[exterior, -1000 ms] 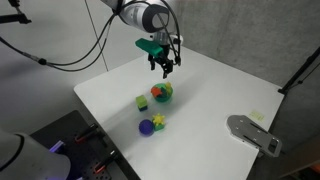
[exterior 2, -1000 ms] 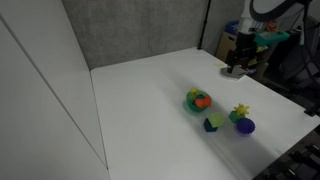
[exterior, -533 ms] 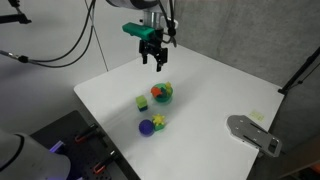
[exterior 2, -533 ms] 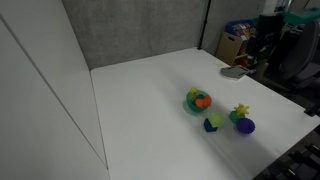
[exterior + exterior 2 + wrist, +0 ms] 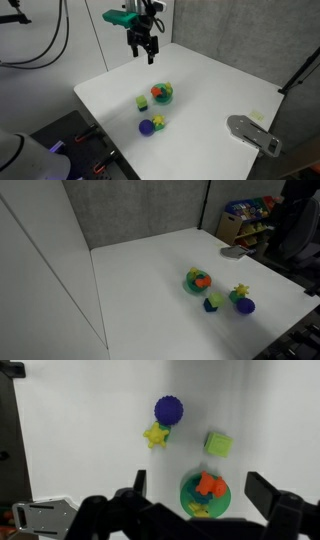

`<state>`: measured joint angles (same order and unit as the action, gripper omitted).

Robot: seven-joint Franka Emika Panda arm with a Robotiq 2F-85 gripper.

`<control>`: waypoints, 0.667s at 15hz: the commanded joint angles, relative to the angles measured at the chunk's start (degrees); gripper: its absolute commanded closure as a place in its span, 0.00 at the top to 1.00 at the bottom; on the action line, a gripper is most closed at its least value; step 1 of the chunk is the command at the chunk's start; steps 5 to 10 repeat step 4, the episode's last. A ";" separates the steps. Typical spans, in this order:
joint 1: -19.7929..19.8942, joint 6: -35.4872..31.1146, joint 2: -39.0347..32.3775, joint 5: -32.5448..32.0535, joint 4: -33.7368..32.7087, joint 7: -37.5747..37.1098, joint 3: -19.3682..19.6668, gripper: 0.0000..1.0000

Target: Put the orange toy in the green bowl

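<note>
Orange toy (image 5: 208,484) lies inside the green bowl (image 5: 188,495) on the white table (image 5: 220,90). From above in the wrist view it covers much of the bowl's middle, with a scrap of yellow-green beside it at the rim.

Gripper (image 5: 143,52) hangs high over the toys, well above the bowl, fingers pointing down. The arm comes in from the top edge of an exterior view, with a teal part at the wrist just above the hand. Jaws are spread wide, with nothing between them. In the wrist view the dark fingers (image 5: 264,490) enter from the bottom edge, and bowl and bare table show in the gap.

Light-green cube (image 5: 142,102) sits just beside the bowl. Purple ball (image 5: 146,127) and yellow-green toy (image 5: 158,121) sit together, near the cube. Grey flat object (image 5: 255,135) lies at the table's edge, well apart from the toys.
</note>
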<state>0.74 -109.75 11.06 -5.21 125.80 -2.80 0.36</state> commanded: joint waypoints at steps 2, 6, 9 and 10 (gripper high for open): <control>0.11 -3.58 4.20 -0.20 4.10 0.41 -0.02 1.00; 0.12 -2.28 3.26 0.05 2.81 0.02 -0.12 1.00; 0.12 -2.28 3.26 0.05 2.81 0.02 -0.12 1.00; 0.12 -2.28 3.26 0.05 2.81 0.02 -0.12 1.00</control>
